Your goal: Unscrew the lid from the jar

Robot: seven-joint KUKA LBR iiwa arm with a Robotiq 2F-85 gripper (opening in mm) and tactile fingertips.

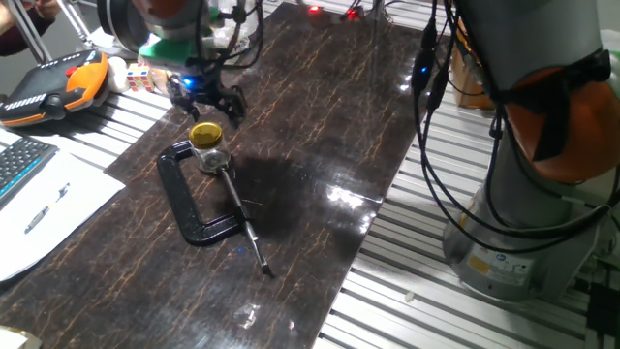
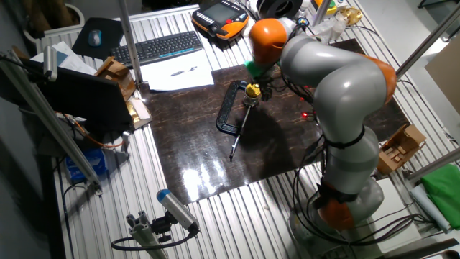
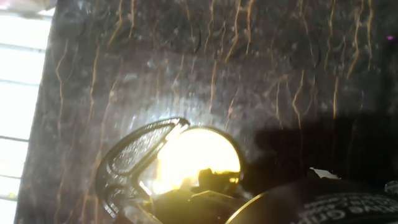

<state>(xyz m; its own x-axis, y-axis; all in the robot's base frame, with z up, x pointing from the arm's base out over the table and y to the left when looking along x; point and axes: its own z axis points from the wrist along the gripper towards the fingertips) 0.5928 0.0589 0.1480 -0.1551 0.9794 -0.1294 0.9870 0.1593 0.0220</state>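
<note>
The small clear glass jar (image 1: 210, 158) stands on the dark tabletop (image 1: 320, 145), inside the mouth of the black C-clamp (image 1: 190, 199), with the gold lid (image 1: 205, 133) on top of it. My gripper (image 1: 206, 107) hangs just behind and above the lid, its black fingers spread open and holding nothing. From the other side, the lid (image 2: 252, 91) shows right beside the hand. In the hand view a glaring yellow disc, the lid (image 3: 199, 155), lies low in the frame next to the C-clamp's frame; the jar's glass is hidden there.
The clamp's long screw handle (image 1: 247, 233) points toward the table's front. An orange teach pendant (image 1: 53, 82), a keyboard (image 1: 19, 160) and papers (image 1: 48, 208) lie at the left. The arm's base (image 1: 542, 184) and hanging cables (image 1: 431, 116) are at the right.
</note>
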